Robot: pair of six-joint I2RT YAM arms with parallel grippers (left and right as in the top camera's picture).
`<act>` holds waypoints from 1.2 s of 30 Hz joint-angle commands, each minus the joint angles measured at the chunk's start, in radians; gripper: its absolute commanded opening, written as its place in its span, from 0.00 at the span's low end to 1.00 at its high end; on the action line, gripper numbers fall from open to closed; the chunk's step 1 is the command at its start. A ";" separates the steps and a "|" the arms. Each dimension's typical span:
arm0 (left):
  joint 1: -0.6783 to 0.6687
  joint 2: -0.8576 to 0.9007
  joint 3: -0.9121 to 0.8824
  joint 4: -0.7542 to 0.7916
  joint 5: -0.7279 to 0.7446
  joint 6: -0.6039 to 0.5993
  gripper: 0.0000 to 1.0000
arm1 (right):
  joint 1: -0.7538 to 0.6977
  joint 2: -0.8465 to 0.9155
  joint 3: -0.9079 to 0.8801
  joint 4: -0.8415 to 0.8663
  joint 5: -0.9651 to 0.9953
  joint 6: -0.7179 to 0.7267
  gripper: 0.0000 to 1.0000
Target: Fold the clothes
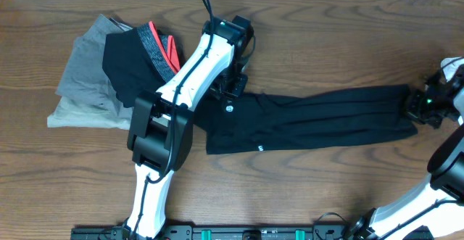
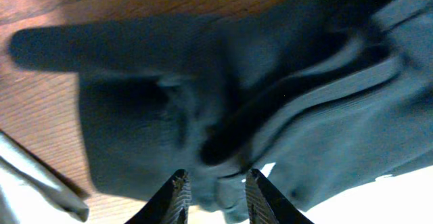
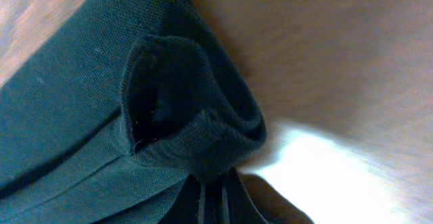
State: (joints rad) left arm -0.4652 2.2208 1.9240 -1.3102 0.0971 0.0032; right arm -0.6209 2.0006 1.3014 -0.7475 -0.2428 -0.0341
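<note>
The clothes (image 1: 326, 117), a black T-shirt, lie as a long narrow strip across the middle of the table, with a small white mark (image 1: 227, 109) near the left end. My left gripper (image 1: 233, 88) is over that left end. In the left wrist view its fingers (image 2: 179, 183) stand a little apart over the fabric (image 2: 203, 82), with a rumpled fold between the tips (image 2: 216, 176). My right gripper (image 1: 419, 108) is at the strip's right end, shut on a bunched edge of the shirt (image 3: 183, 136); its fingers (image 3: 216, 183) are mostly hidden under the cloth.
A smaller black garment (image 1: 130, 62) with a grey-and-red waistband (image 1: 163, 48) lies at the back left, on top of grey folded garments (image 1: 87, 80). A grey edge (image 2: 27, 176) shows in the left wrist view. Bare wood table (image 1: 326, 44) surrounds the strip.
</note>
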 commanded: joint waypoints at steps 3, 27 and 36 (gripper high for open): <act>0.075 -0.046 0.032 -0.017 -0.012 0.003 0.29 | -0.064 -0.143 0.040 0.012 0.063 0.087 0.01; 0.248 -0.300 0.035 0.037 -0.012 0.002 0.31 | 0.440 -0.373 -0.037 -0.158 0.036 0.080 0.02; 0.248 -0.300 0.035 0.033 -0.012 0.002 0.31 | 0.654 -0.368 -0.214 -0.032 0.090 0.135 0.14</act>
State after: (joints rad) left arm -0.2203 1.9263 1.9446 -1.2747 0.0967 0.0032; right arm 0.0040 1.6318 1.1347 -0.7979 -0.1883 0.0673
